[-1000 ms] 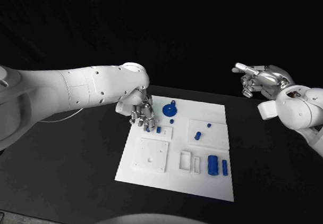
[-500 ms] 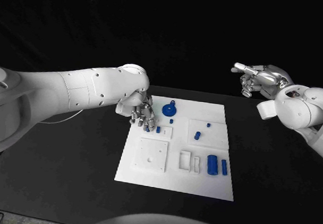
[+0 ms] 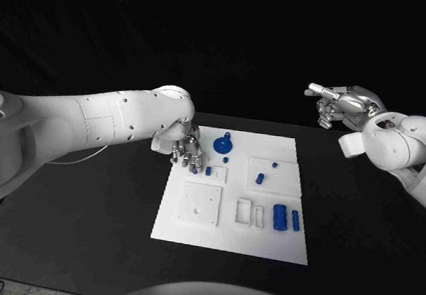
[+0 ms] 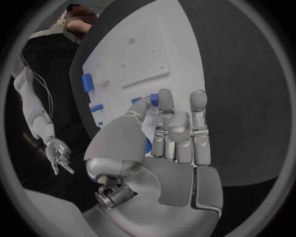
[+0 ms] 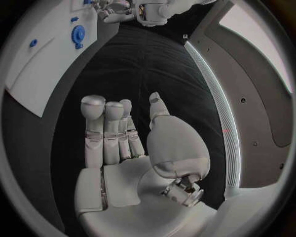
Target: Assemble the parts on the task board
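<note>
The white task board (image 3: 198,225) lies in the middle of the black table. My left hand (image 3: 182,149) hangs over its far left corner, fingers (image 4: 179,128) bent and pointing down, holding a small blue peg. Another small blue peg (image 3: 208,170) stands just beside the fingertips, also seen in the left wrist view (image 4: 153,99). A round blue part (image 3: 222,145) lies beyond it. Two blue cylinders (image 3: 280,217) lie at the board's right, with smaller pegs (image 3: 260,179) in the middle. My right hand (image 3: 339,105) is raised off the table's far right, empty, its fingers (image 5: 105,128) partly curled.
A raised white square block (image 3: 200,204) and two slots (image 3: 243,210) sit on the board's near half. Bare black table (image 3: 85,212) surrounds the board on all sides.
My left hand has stayed over the board's far left corner. The right hand has stayed where it was.
</note>
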Motion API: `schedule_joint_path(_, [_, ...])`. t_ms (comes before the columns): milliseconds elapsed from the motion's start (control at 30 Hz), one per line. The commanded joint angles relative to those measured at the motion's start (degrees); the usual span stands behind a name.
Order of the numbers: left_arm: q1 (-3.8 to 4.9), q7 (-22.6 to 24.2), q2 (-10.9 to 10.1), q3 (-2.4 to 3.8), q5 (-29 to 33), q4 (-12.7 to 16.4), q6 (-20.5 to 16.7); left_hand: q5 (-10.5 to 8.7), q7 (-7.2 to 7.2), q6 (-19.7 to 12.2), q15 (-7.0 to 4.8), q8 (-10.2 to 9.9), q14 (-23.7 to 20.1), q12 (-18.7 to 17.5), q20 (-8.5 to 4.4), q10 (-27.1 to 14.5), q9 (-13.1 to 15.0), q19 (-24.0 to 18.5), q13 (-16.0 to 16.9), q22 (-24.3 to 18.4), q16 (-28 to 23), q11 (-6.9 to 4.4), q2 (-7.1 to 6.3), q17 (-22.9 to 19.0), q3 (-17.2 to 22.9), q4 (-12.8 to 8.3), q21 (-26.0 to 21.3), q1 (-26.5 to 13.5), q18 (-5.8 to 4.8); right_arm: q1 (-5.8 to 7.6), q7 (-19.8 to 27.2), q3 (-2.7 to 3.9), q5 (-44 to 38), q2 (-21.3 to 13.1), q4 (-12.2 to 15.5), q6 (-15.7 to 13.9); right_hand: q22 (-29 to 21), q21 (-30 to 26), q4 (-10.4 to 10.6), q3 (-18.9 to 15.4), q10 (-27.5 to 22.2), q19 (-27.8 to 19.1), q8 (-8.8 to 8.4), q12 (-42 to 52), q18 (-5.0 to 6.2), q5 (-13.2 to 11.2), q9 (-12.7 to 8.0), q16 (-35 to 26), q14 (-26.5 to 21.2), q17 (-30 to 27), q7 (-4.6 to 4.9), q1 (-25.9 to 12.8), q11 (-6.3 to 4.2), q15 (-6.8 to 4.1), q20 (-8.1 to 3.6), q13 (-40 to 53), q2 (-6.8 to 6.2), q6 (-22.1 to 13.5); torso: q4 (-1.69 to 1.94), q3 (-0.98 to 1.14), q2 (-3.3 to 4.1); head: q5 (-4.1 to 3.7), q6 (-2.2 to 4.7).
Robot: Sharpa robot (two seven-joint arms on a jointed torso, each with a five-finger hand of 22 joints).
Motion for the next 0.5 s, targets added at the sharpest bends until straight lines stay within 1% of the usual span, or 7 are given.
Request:
schedule_joint_path(33, [-0.43, -0.5, -0.4, -0.28, -2.4, -0.1, -2.6, -1.36, -0.14, -0.3, -0.05, -0.3, -0.5, 0.3, -0.10, -0.3, -8.4, 0.5, 0.0, 0.7, -0.3, 0.26, -1.55, -0.2, -0.6, 1.5, -0.4, -0.6, -0.01, -0.05, 0.3, 0.03, -0.3, 0.0, 0.1, 1.0, 4.3, -0.2, -0.2, -0.2, 0.3, 2.6, -0.15, -0.1, 0.61, -0.1, -0.1, -0.2, 0.0, -0.1, 0.00, 0.0, 0.02, -0.22, -0.11, 0.1, 0.26, 0.1, -0.01, -0.02, 0.01, -0.06, 0.07])
schedule_joint_path(167, [-0.43, -0.4, -0.7, -0.28, -2.4, 0.2, -2.8, -4.17, -0.07, 0.0, -0.03, -0.3, -0.5, 0.6, -0.10, -0.4, -9.8, 0.7, -0.1, 0.8, -0.3, 0.30, -2.68, -0.5, -1.8, 4.4, -0.8, -0.2, -0.04, -0.08, 0.3, 0.03, -0.3, 0.0, 0.1, 1.0, 4.3, -0.2, -0.2, -0.2, 0.3, 2.6, -0.15, -0.1, 0.61, -0.1, -0.1, -0.2, 0.0, -0.1, 0.00, 0.0, 0.02, -0.22, -0.11, 0.1, 0.26, 0.1, 0.00, 0.01, 0.02, -0.07, 0.13])
schedule_joint_path(267, [-0.44, -0.3, -0.9, -0.28, -2.3, 0.3, -3.0, -5.46, -0.02, 0.0, -0.02, -0.3, -0.6, 0.7, -0.10, -0.4, -10.2, 0.8, -0.1, 0.9, -0.3, 0.33, -3.36, -0.6, -2.3, 6.0, -1.0, 0.0, -0.03, -0.11, 0.3, 0.03, -0.3, 0.0, 0.1, 1.0, 4.3, -0.2, -0.1, -0.2, 0.3, 2.6, -0.13, -0.1, 0.63, 0.1, -0.1, -0.2, 0.0, -0.1, 0.02, 0.0, 0.02, -0.20, -0.09, 0.1, 0.24, 0.0, 0.01, 0.00, 0.03, -0.09, 0.10])
schedule_joint_path(333, [-0.44, -0.2, -1.0, -0.28, -2.2, 0.4, -3.0, -5.89, 0.02, 0.1, -0.01, -0.2, -0.6, 0.7, -0.08, -0.4, -10.4, 0.9, -0.2, 0.9, -0.3, 0.33, -3.64, -0.7, -2.4, 6.9, -1.1, 0.3, -0.04, -0.13, 0.3, 0.03, -0.3, -0.1, 0.1, 1.0, 4.3, -0.2, -0.1, -0.2, 0.3, 2.6, -0.13, -0.1, 0.63, 0.1, -0.1, -0.2, 0.0, -0.1, 0.02, 0.0, 0.02, -0.20, -0.09, 0.1, 0.24, 0.0, 0.01, 0.00, 0.01, -0.08, 0.12])
schedule_joint_path(400, [-0.44, -0.2, -1.1, -0.28, -2.1, 0.5, -3.0, -6.98, 0.06, 0.1, 0.01, -0.2, -0.6, 0.7, -0.07, -0.4, -10.5, 0.9, -0.2, 0.9, -0.3, 0.38, -4.16, -0.8, -2.7, 7.8, -1.2, 0.3, -0.04, -0.14, 0.3, 0.03, -0.3, -0.1, 0.1, 1.0, 4.3, -0.2, -0.1, -0.2, 0.3, 2.6, -0.14, -0.1, 0.63, 0.3, -0.1, -0.2, 0.0, -0.1, 0.02, 0.0, 0.03, -0.20, -0.09, 0.1, 0.22, 0.0, 0.01, 0.00, -0.01, -0.02, 0.09])
schedule_joint_path(433, [-0.44, -0.2, -1.2, -0.28, -2.1, 0.5, -2.9, -8.27, 0.07, 0.1, 0.02, -0.2, -0.6, 0.8, -0.06, -0.4, -10.5, 0.9, -0.2, 0.9, -0.3, 0.41, -4.53, -0.8, -2.8, 8.4, -1.3, 0.3, -0.04, -0.15, 0.3, 0.03, -0.3, -0.1, 0.1, 1.0, 4.3, -0.2, -0.1, -0.2, 0.3, 2.6, -0.14, -0.1, 0.63, 0.3, -0.1, -0.2, 0.0, -0.1, 0.02, 0.0, 0.03, -0.20, -0.09, 0.1, 0.22, 0.0, 0.00, 0.02, 0.00, -0.03, 0.12])
schedule_joint_path(500, [-0.44, -0.2, -1.3, -0.28, -2.1, 0.6, -2.9, -9.70, 0.13, 0.1, 0.06, -0.2, -0.7, 0.8, -0.04, -0.4, -10.5, 0.9, -0.3, 0.9, -0.3, 0.45, -5.04, -0.9, -2.9, 9.1, -1.3, 0.2, -0.03, -0.16, 0.3, 0.03, -0.3, -0.1, 0.1, 1.0, 4.3, -0.2, -0.1, -0.2, 0.3, 2.6, -0.14, -0.1, 0.63, 0.3, -0.1, -0.2, 0.0, -0.1, 0.02, 0.0, 0.03, -0.20, -0.09, 0.1, 0.22, 0.0, -0.01, 0.03, 0.00, -0.06, 0.10])
